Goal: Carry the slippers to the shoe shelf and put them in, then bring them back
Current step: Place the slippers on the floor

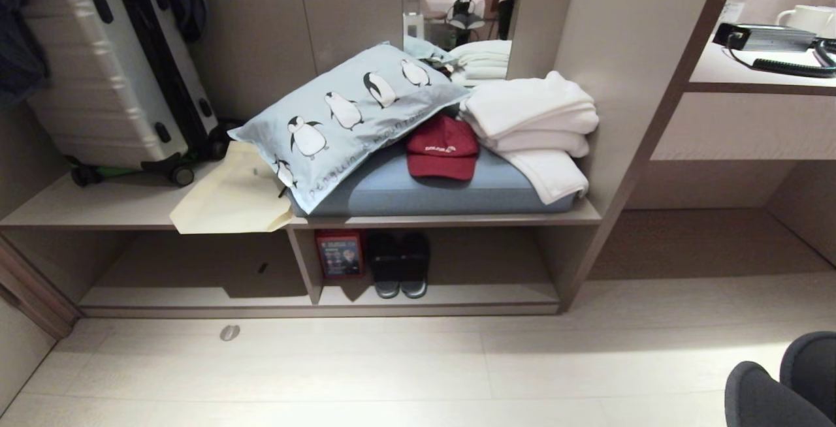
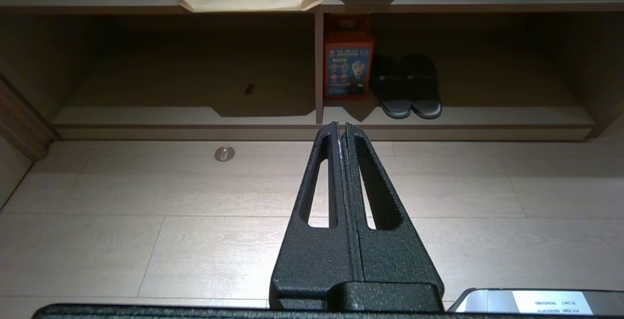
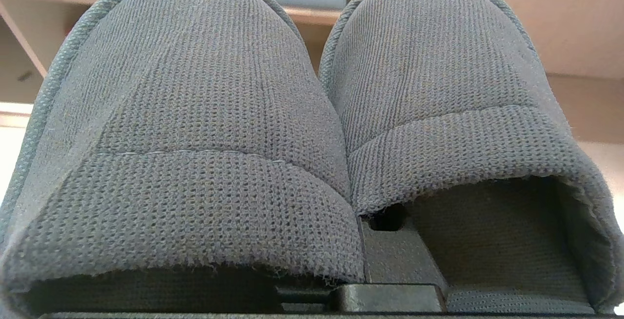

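Clearly the right end effector (image 3: 385,241) pinches the slippers (image 3: 312,114), toes pointing ahead.

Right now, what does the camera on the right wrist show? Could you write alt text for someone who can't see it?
A pair of grey-blue fabric slippers fills the view, side by side with toes pointing away, clamped in the right gripper, whose black fingers pinch their inner sides. Behind them are slivers of a pale wooden shelf edge and floor.

Head high, left wrist low, both facing shelf (image 1: 444,221)
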### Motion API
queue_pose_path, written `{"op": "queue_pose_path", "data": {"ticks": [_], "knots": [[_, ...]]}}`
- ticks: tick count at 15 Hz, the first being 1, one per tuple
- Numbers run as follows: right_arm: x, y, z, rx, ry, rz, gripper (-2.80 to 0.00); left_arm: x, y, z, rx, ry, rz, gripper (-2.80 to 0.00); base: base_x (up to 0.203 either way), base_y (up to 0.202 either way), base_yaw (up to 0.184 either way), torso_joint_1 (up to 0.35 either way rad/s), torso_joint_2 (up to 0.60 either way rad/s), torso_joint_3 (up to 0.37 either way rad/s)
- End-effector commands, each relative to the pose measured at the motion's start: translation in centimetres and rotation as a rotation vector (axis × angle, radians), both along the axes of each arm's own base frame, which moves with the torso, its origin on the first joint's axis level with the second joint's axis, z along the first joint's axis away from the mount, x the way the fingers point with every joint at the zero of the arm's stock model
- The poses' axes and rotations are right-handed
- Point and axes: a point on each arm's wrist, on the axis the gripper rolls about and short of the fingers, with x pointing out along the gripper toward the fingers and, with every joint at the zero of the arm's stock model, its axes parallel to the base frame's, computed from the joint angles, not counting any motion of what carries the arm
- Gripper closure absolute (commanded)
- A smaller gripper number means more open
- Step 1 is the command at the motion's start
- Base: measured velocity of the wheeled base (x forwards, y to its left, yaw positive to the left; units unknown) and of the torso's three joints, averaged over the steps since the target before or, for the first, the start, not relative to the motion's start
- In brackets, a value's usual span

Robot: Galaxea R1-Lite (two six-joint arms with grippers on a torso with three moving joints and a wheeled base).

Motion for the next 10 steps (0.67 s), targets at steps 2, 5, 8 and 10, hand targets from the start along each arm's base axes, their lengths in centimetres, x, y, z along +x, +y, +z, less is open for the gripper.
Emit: {"op": "queue_pose_path", "data": {"ticks": [2,5,8,10], "knots": [[-0.01,0.0,0.0,0.0,-0.002,0.0,0.0,0.02,0.0,-0.04,0.0,0.002,0.0,0.0,0.0,0.0,0.0,0.002,0.0,0.207],[-0.01,0.0,0.0,0.0,-0.002,0.0,0.0,0.02,0.0,-0.04,0.0,0.002,0.0,0.0,0.0,0.0,0.0,0.0,0.0,0.202],[-0.01,0.0,0.0,0.0,-0.002,0.0,0.0,0.02,0.0,-0.04,0.001,0.002,0.0,0.0,0.0,0.0,0.0,0.001,0.0,0.207],[-0.01,0.0,0.0,0.0,-0.002,0.0,0.0,0.02,0.0,-0.04,0.001,0.002,0.0,0.0,0.0,0.0,0.0,0.002,0.0,0.2]]}}
